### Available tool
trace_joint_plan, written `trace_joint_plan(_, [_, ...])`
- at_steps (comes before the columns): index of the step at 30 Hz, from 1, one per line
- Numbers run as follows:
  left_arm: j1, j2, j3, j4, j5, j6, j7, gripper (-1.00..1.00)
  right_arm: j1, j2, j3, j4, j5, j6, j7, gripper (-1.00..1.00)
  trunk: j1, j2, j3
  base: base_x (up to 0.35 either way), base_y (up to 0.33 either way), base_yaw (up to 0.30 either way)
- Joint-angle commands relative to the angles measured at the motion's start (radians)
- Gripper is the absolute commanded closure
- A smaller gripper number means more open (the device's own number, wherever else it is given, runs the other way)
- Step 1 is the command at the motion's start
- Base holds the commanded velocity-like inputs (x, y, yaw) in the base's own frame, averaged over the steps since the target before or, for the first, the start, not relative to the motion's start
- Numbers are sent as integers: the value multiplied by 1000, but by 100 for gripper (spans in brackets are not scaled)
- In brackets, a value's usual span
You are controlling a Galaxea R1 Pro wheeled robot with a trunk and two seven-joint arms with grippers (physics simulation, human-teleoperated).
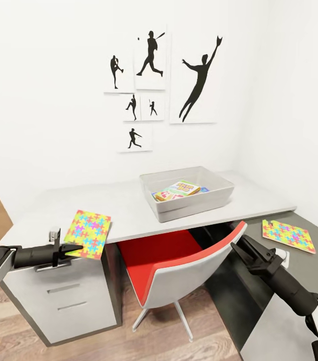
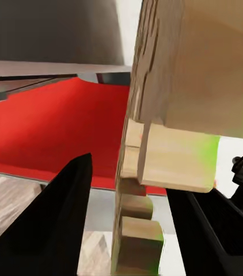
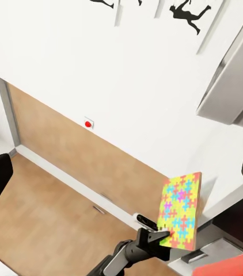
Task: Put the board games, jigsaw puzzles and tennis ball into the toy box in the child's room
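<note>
You are pinching the near edge of one jigsaw puzzle with your left gripper, its fingers clamped on that thin edge at the table's near-left corner. The grip is looking shallow, so the puzzle is likely to slip or pivot when you carry it right toward the toy box, which is already holding board games. Your right gripper, jaws apart and empty, is hovering beside the red chair; swinging it could knock the chair. The second puzzle is lying on the dark side desk, far right.
</note>
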Motion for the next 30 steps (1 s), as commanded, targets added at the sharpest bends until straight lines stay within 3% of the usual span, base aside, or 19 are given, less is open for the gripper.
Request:
trace_joint_plan(1, [-1,2,-7,1,-11,-5,-3,100,-1,0,-1,0,1,4,3,-100,0,0,-1,0,0,0])
trace_joint_plan(5, [-1,2,-7,1,-11,-5,-3,100,-1,0,-1,0,1,4,3,-100,0,0,-1,0,0,0])
trace_joint_plan(30, [-10,3,-13,-7,-11,12,-18,100,-1,0,0,0,1,4,-9,-100,-88,161,71,0,0,0])
